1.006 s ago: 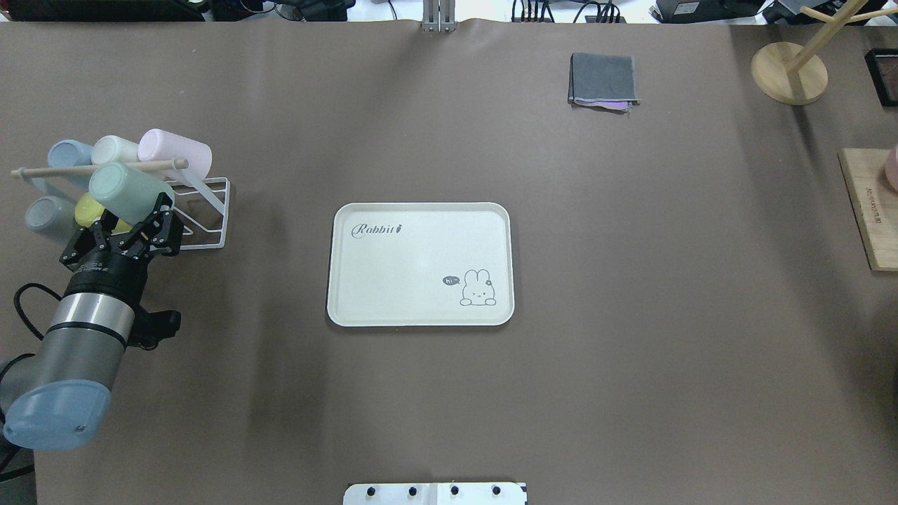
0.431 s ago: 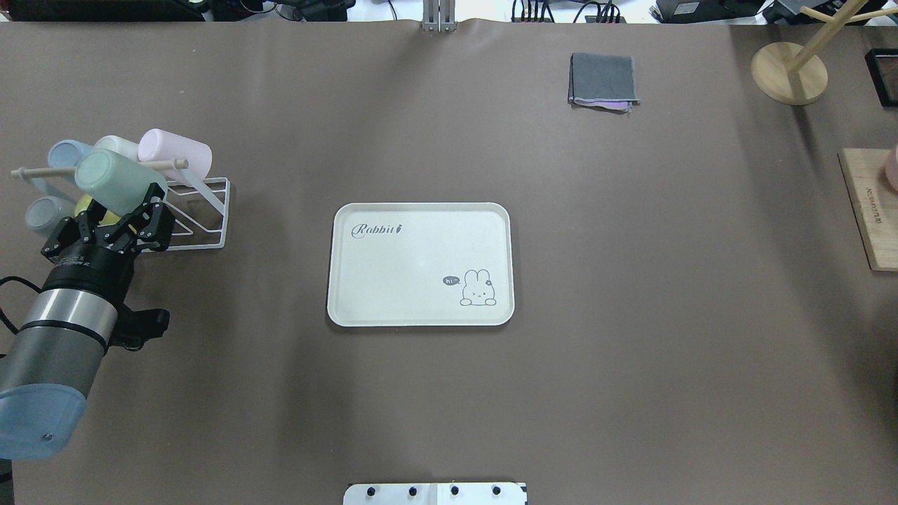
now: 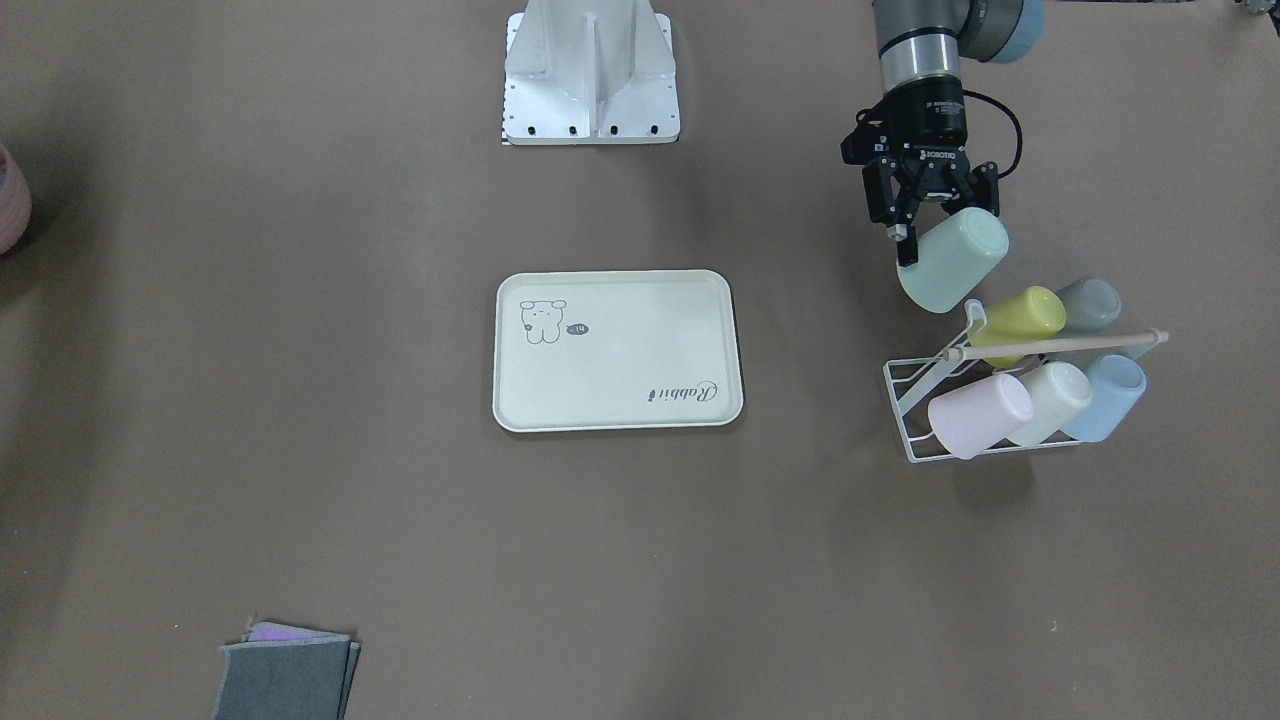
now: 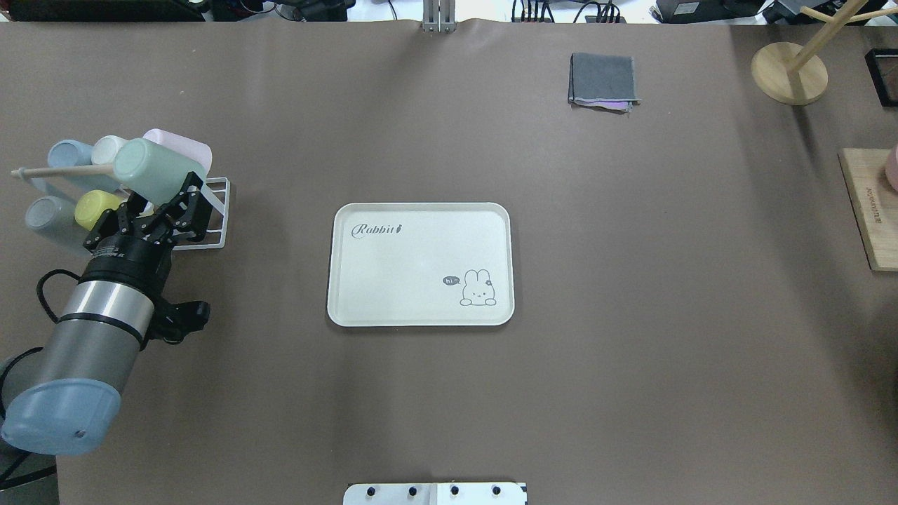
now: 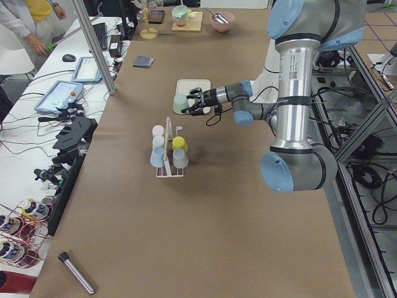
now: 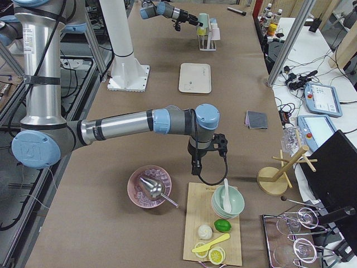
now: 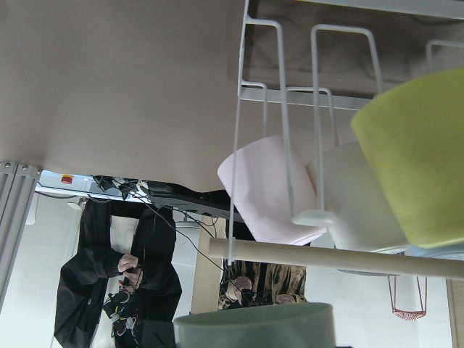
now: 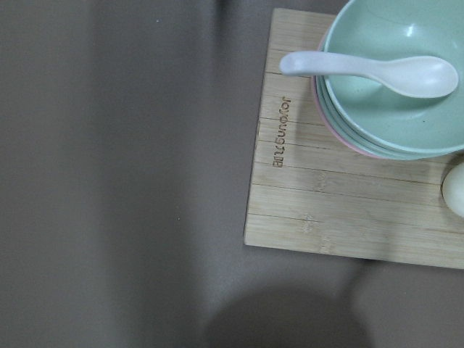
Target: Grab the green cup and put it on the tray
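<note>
The green cup [image 4: 156,168] is tilted in the air over the white wire rack [image 4: 210,235], base pointing up. My left gripper [image 4: 167,195] holds its rim end. In the front view the cup [image 3: 955,262] hangs from the gripper [image 3: 942,232] just clear of the rack's wooden rod. Its rim shows at the bottom of the left wrist view [image 7: 254,326]. The cream tray [image 4: 421,252] lies flat at mid-table, right of the cup. My right gripper [image 6: 194,166] is open.
The rack holds pink [image 3: 978,414], white [image 3: 1052,398], light blue [image 3: 1108,396], yellow-green [image 3: 1022,316] and grey-blue [image 3: 1090,304] cups. A folded grey cloth [image 4: 603,81], a wooden stand [image 4: 788,73] and a bamboo board [image 4: 867,210] with bowls [image 8: 395,87] lie far right.
The left gripper, holding the green cup, rose and shifted a little right over the rack, toward the tray side.
</note>
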`<state>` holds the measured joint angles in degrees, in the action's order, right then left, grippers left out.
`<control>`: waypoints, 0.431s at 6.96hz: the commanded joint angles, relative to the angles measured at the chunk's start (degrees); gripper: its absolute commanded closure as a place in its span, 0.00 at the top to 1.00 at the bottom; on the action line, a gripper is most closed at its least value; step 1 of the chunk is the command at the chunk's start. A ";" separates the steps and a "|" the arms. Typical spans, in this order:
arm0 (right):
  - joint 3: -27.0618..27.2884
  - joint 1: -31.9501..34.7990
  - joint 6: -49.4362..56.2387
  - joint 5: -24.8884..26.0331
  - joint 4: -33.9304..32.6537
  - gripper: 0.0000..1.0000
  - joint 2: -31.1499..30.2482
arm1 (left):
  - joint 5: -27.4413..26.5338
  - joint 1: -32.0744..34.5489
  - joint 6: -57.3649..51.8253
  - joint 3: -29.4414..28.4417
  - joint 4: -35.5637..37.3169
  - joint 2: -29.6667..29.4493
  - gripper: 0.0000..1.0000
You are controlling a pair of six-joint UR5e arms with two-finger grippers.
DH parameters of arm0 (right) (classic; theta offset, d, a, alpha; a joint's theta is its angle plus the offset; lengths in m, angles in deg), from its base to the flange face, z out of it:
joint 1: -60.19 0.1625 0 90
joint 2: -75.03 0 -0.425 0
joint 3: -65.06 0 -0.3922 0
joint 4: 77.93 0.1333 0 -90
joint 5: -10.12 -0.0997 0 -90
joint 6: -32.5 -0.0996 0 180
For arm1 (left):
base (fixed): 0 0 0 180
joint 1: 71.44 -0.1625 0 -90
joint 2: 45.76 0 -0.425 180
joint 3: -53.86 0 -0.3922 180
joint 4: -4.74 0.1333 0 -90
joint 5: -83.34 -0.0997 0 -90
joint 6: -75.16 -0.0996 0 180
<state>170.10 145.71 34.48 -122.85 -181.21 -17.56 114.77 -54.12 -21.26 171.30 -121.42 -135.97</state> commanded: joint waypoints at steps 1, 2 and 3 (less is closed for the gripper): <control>-0.09 0.00 0.30 -0.10 -0.07 0.99 -0.23 | 1.34 -0.09 10.92 -1.94 -0.05 -3.81 0.75; -0.09 0.00 0.39 -0.01 -0.07 0.99 -0.40 | 1.96 -0.18 18.91 -3.52 -1.18 -5.57 0.75; -0.09 0.00 0.39 -0.10 -0.07 0.99 -0.58 | 2.67 -0.18 25.16 -6.75 -6.07 -7.59 0.75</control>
<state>170.01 145.71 34.80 -122.90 -181.28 -17.91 116.55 -54.27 -4.42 167.71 -123.39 -141.20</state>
